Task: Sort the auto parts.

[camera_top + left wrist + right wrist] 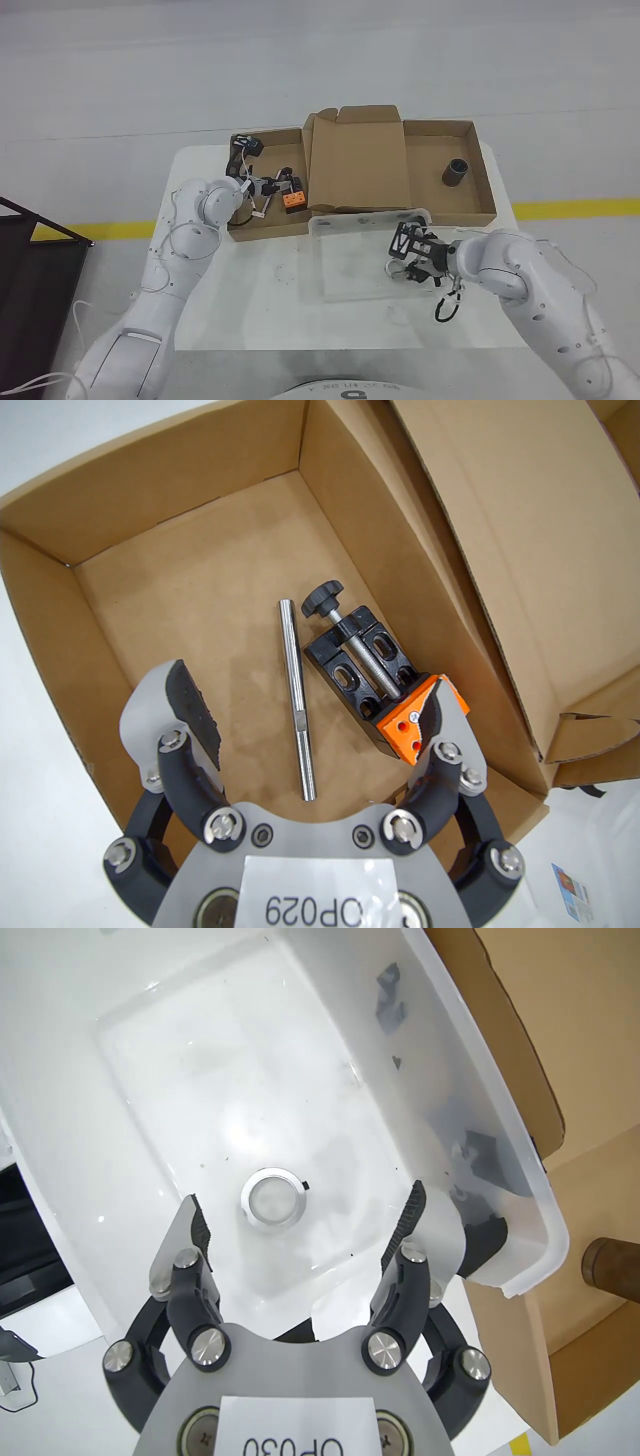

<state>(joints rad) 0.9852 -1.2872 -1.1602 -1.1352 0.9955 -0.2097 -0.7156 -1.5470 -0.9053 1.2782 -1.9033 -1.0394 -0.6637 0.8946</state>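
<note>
the left gripper (310, 680) hangs over the left compartment of the cardboard box (487, 190), its jaws spread wide with nothing between them. 1 finger (445, 720) overlaps the orange end of the vise in the wrist view; whether it touches cannot be told. the right gripper (305, 1203) hangs above the clear plastic bin, jaws likewise spread and holding nothing.

the white table (450, 325) carries everything. the cardboard box sits along its far side, with 2 open compartments and a folded flap (357, 150) covering the middle. the clear plastic bin (340, 275) lies just in front of the box, its far rim against the box wall.

in the left compartment a black bench vise (360, 665) with an orange jaw and a black screw knob lies on the floor near the inner wall. a polished steel rod (297, 695) lies just beside it, at an angle to it. a brown cylinder (455, 172) stands upright in the right compartment. a small metal ring (274, 1198) lies flat on the bin floor, below the right gripper's fingers.
</note>
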